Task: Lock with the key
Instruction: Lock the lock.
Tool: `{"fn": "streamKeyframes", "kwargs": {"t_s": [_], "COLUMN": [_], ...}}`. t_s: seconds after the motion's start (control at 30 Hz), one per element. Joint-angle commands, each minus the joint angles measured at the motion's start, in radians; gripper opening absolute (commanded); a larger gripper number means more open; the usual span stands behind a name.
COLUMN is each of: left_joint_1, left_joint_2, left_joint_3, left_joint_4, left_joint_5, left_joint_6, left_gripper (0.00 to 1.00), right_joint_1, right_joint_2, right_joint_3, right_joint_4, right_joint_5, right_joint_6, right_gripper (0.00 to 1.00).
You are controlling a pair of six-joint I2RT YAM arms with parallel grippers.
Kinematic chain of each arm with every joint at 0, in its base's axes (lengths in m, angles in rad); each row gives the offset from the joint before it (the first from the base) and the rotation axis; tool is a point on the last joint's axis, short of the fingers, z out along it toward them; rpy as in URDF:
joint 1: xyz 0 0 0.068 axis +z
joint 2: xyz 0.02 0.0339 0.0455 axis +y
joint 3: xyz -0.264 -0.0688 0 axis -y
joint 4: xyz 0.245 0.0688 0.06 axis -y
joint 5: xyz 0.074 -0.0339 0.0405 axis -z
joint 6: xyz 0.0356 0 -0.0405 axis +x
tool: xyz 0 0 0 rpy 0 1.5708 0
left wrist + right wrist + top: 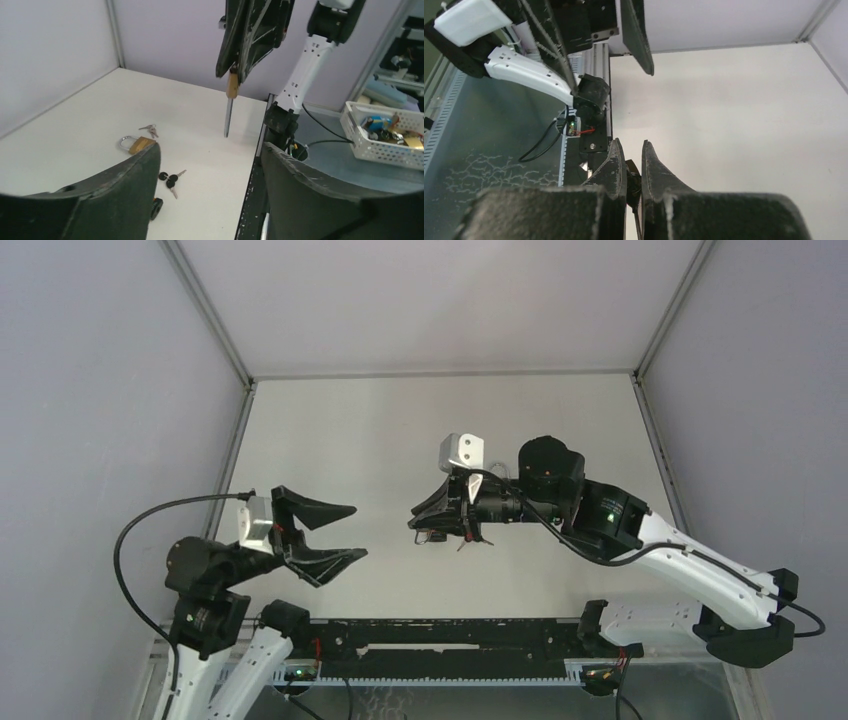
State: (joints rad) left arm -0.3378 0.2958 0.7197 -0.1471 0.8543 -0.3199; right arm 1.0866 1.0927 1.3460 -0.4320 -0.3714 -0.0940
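Observation:
My right gripper (231, 75) hangs above the table, shut on a key (228, 110) whose brass upper part and long silver blade point straight down. In the right wrist view the key's dark head (633, 175) sits pinched between the nearly closed fingers of that gripper (631, 145). A brass padlock (137, 145) with a silver shackle lies on the white table, partly behind my left finger. My left gripper (210, 147) stands open and empty, well left of the right gripper (418, 520) and level with it. From above, the left gripper (358, 532) shows its jaws spread wide.
Small silver keys (150, 130) lie beside the padlock. A bunch of black-headed keys (170, 179) and a small black part (156, 207) lie nearer the left gripper. A black rail (450, 635) runs along the near table edge. A white basket (380, 150) of oddments stands off the table.

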Motion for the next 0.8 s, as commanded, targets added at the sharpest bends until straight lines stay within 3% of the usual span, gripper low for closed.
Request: {"fn": "streamKeyframes", "kwargs": {"t_s": [0.0,0.1,0.17,0.23,0.33,0.5,0.77], "left_joint_1": [0.000,-0.070,-0.142,-0.183,-0.193,-0.239,-0.338], "left_joint_2": [0.113,0.148,0.147,0.135,0.144,0.245,0.311], "left_joint_3": [0.122,0.146,0.147,0.104,0.013,-0.046,-0.085], "left_joint_4": [-0.016,-0.031,-0.134,-0.137,0.059,0.341,0.384], "left_joint_5": [0.117,0.129,0.070,-0.025,-0.113,-0.122,-0.144], "left_joint_6": [-0.006,0.018,0.125,0.168,0.051,-0.049,-0.031], "left_gripper": [0.70,0.64,0.68,0.77,0.86,0.94,0.83], "right_joint_1": [0.042,0.050,0.047,0.048,0.044,0.022,0.019], "right_joint_2": [0.005,0.000,-0.006,-0.006,0.004,0.011,0.006], "right_joint_3": [0.076,0.077,0.069,0.058,0.036,-0.044,-0.092], "right_joint_4": [0.003,0.038,0.091,0.145,0.174,0.265,0.394], "right_joint_5": [0.000,-0.009,-0.003,-0.010,0.044,0.090,0.112], "right_joint_6": [-0.071,-0.070,-0.038,-0.007,0.041,0.125,0.167], "right_gripper": [0.00,0.00,0.00,0.00,0.00,0.00,0.00]}}
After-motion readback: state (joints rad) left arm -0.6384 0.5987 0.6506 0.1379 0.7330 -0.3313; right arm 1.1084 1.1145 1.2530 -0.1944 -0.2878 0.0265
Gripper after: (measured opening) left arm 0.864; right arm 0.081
